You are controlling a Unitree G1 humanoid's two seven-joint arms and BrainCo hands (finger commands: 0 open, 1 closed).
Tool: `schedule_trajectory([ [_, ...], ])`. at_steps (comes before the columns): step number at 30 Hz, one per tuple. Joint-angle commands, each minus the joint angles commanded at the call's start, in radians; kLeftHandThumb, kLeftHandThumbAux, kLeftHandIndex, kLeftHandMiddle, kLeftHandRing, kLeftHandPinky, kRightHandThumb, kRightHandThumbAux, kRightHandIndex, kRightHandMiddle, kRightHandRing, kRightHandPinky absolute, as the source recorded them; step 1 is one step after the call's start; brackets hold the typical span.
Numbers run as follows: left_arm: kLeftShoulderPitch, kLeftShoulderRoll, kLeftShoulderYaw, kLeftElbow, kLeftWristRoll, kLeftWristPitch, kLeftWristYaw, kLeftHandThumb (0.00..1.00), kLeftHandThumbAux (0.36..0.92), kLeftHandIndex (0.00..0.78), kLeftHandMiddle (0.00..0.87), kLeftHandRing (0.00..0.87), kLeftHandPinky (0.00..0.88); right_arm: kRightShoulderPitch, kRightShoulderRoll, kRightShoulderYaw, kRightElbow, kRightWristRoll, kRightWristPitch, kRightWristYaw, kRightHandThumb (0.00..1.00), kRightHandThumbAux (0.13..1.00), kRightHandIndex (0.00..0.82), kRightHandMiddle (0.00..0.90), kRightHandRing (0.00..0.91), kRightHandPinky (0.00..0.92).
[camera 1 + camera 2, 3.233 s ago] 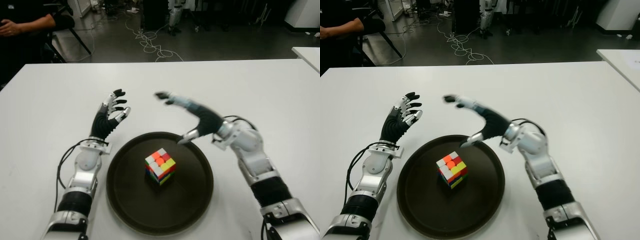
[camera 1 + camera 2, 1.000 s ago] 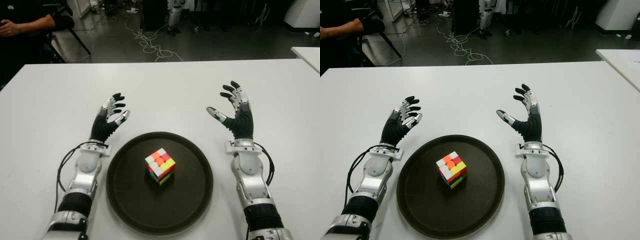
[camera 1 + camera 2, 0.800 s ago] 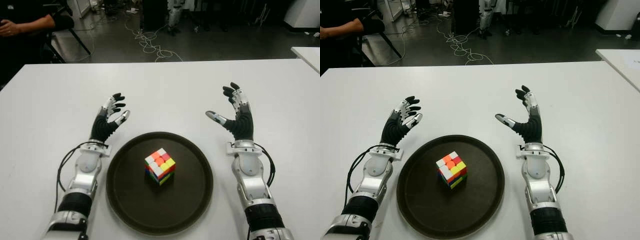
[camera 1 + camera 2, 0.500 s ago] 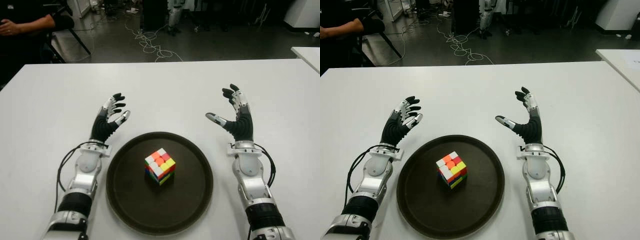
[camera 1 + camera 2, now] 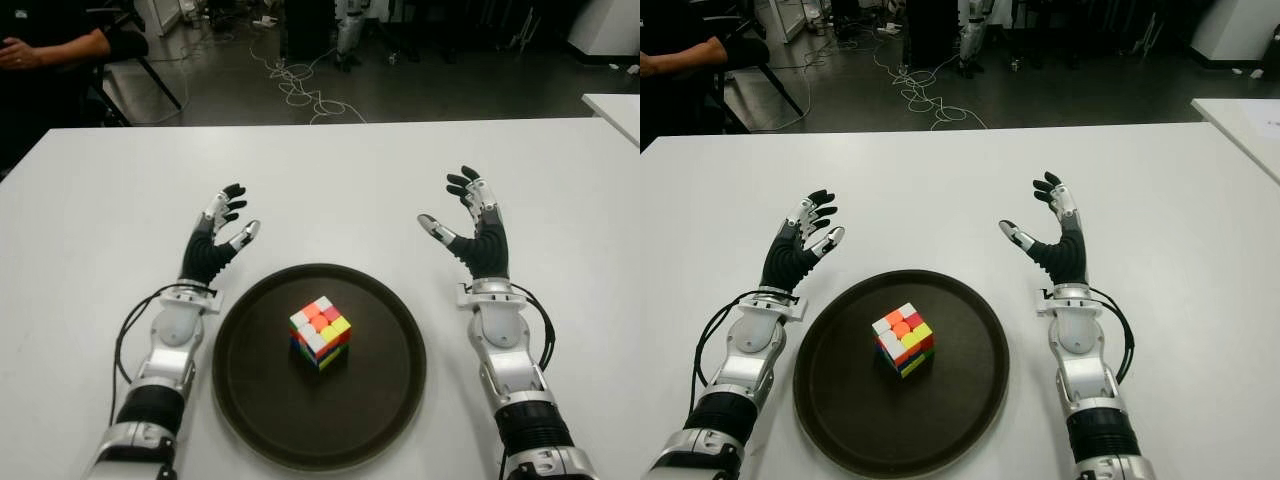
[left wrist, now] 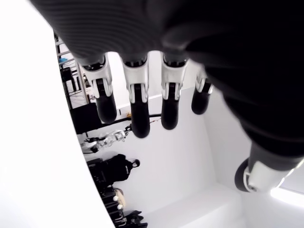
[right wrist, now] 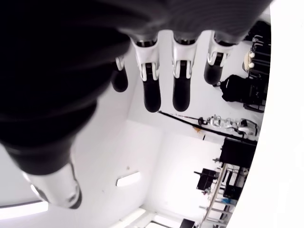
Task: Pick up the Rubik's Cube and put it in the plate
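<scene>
The cube sits in the middle of the round dark plate on the white table. No writing can be read on anything. The left hand is at the plate's 10 o'clock, the right hand at 2 o'clock. Both have fingers spread wide and hold nothing. Past the table, at 12 o'clock, cables lie on a dark floor.

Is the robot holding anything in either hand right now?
Nothing. The left hand and right hand are open, either side of the plate; the Rubik's Cube sits in it.
</scene>
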Motion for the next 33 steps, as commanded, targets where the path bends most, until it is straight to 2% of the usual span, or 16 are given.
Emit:
schedule_trajectory([
  [13, -0.005, -0.028, 0.020, -0.010, 0.002, 0.008, 0.053, 0.053, 0.572, 0.009, 0.074, 0.076, 0.104, -0.019, -0.019, 0.000, 0.027, -0.011, -0.002, 0.007, 0.066, 0.749, 0.124, 0.203, 0.176, 0.117],
  [20, -0.022, -0.041, 0.032, 0.004, 0.006, 0.022, 0.093, 0.056, 0.556, 0.012, 0.070, 0.072, 0.108, -0.040, -0.032, -0.002, 0.069, -0.008, -0.015, 0.009, 0.063, 0.747, 0.139, 0.214, 0.183, 0.120],
  [33, -0.036, -0.044, 0.028, 0.014, 0.041, 0.025, 0.161, 0.046, 0.563, 0.021, 0.057, 0.051, 0.072, -0.061, -0.039, -0.007, 0.102, 0.004, -0.026, 0.019, 0.079, 0.746, 0.132, 0.213, 0.184, 0.138],
])
